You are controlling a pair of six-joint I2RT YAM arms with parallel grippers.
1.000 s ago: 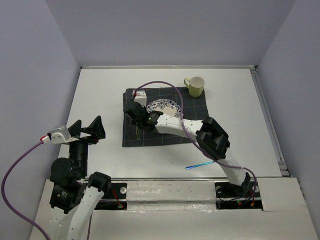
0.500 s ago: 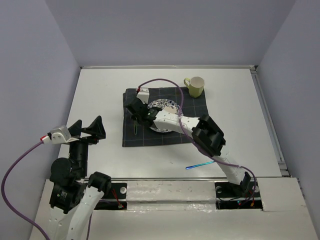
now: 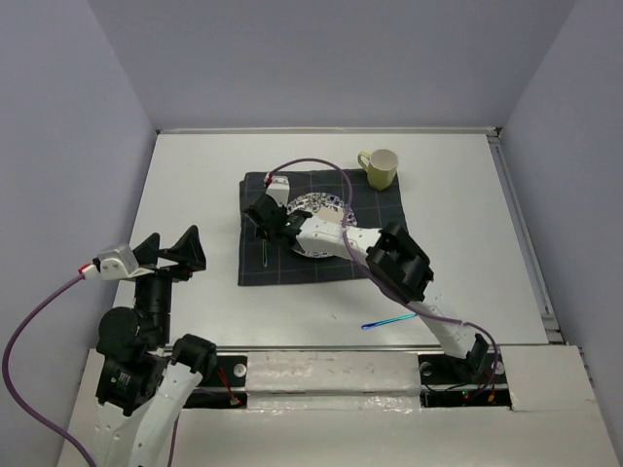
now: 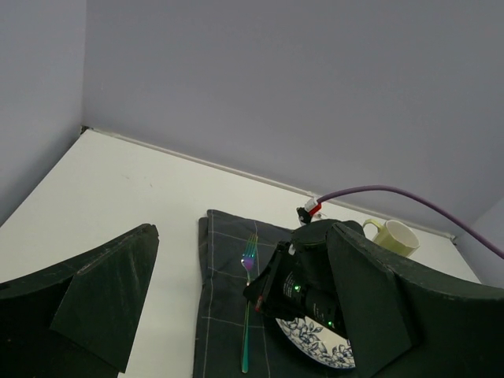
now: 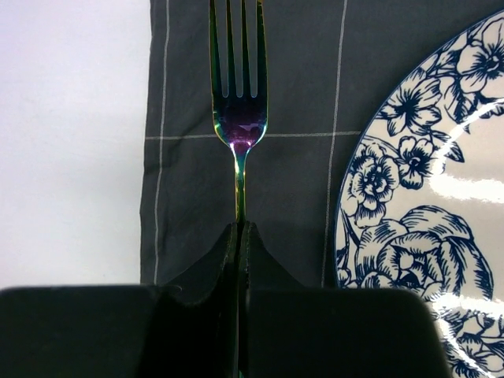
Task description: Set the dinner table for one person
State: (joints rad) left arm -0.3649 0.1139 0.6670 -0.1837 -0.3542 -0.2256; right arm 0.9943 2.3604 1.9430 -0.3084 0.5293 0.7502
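Observation:
The white dinner table [image 3: 195, 185] carries a dark grey checked cloth [image 3: 321, 268]. On the cloth sits a blue-flowered plate [image 3: 326, 206], which also shows in the right wrist view [image 5: 425, 197]. An iridescent fork [image 5: 239, 118] lies along the cloth left of the plate, tines pointing to the far side; it also shows in the left wrist view [image 4: 247, 315]. My right gripper [image 5: 240, 228] is shut on the fork's handle, low over the cloth [image 3: 265, 220]. My left gripper [image 3: 165, 251] is open and empty, held above the table's near left.
A yellow-green mug [image 3: 380, 167] stands at the cloth's far right corner. A thin iridescent blue utensil [image 3: 389, 321] lies on the table near the front edge, right of centre. Grey walls close in the table on three sides.
My right gripper has moved a little toward the far side along the cloth's left part, with the fork in it. The left arm has not moved.

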